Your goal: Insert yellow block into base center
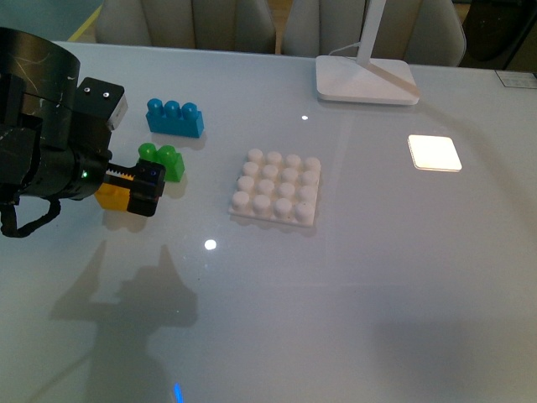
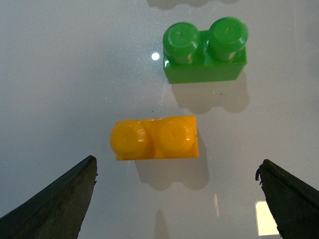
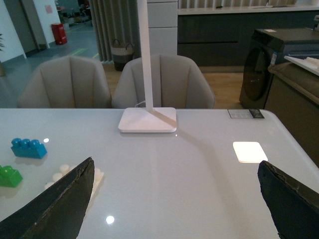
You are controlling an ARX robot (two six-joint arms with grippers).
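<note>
The yellow block (image 2: 154,138) lies flat on the white table, its two studs showing, and in the front view the yellow block (image 1: 111,196) is partly covered by my left arm. My left gripper (image 2: 177,199) hovers over it, open, with the block just beyond the gap between its fingers (image 2: 60,199). In the front view the left gripper (image 1: 143,189) sits at the table's left. The white studded base (image 1: 276,186) rests near the middle, and the base (image 3: 97,177) peeks past a finger in the right wrist view. My right gripper (image 3: 174,199) is open over bare table.
A green two-stud brick (image 1: 164,161) lies just behind the yellow block, and a blue three-stud brick (image 1: 174,117) further back. A white lamp foot (image 1: 366,80) stands at the rear. A bright light patch (image 1: 434,152) marks the table on the right.
</note>
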